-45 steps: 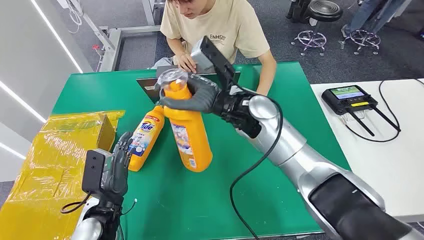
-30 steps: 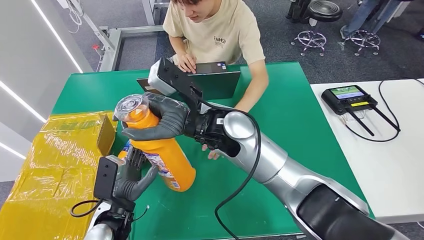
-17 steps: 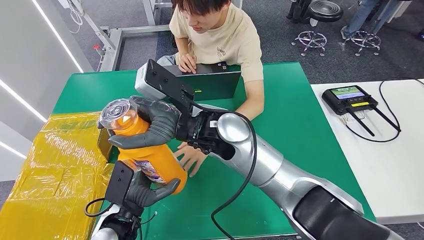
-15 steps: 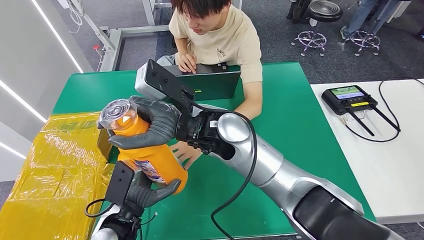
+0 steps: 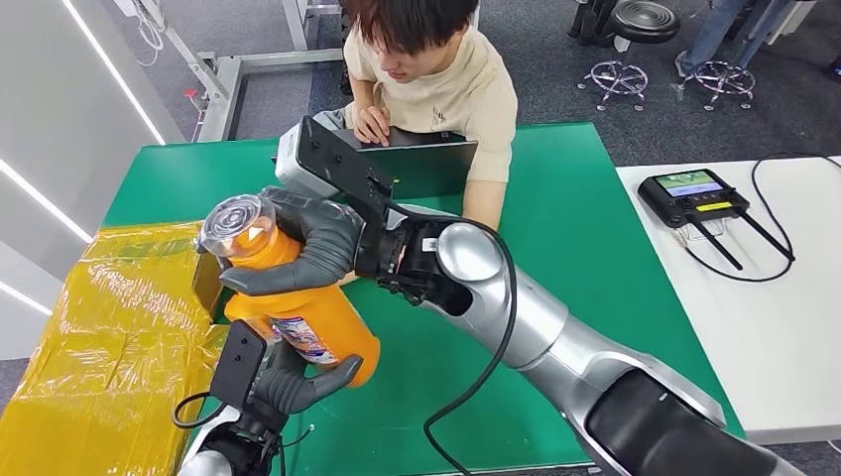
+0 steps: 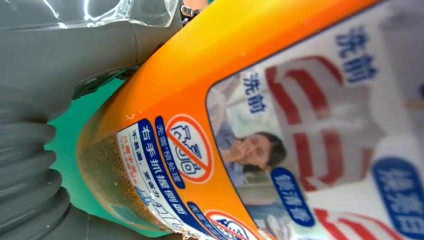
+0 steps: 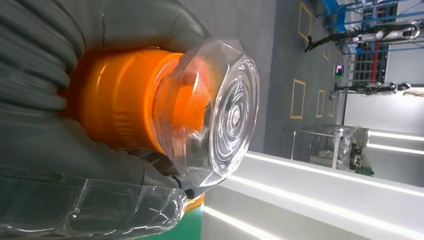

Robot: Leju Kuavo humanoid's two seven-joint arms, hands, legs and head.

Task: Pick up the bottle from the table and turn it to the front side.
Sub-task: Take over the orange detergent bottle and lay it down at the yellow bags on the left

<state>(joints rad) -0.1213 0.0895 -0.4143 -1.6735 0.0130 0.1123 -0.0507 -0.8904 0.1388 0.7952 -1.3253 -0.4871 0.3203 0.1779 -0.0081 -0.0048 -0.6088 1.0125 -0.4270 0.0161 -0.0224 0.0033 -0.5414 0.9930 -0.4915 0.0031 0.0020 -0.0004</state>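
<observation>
The bottle (image 5: 298, 312) has been lifted clear of the green counter (image 5: 595, 228) and is held tilted in the air above its near-left part, so the pick-up can be judged done. The right hand (image 5: 302, 248) is wrapped around the neck and shoulder just under the cap (image 5: 236, 220), while the left hand (image 5: 298, 382) is cupped beneath the base, fingers pressed against the lower body. In the left wrist view a printed panel (image 6: 310, 140) of small instructions and warning symbols is turned toward that camera, and it is taken to be the back label; if so, the turning to the front side is judged not finished, though the face now presented forward cannot be confirmed. The bottle's body is a glossy orange plastic with rounded shoulders and a flattened oval section; the label is a smooth film, slightly peeled at one lower corner. The cap is a clear, faceted plastic dome with concentric rings on its top, through which the orange neck is seen. A thin transparent wrap is seen over part of the right hand's grey covering. A yellow film-wrapped box (image 5: 109, 337) lies on the counter beside the bottle.
</observation>
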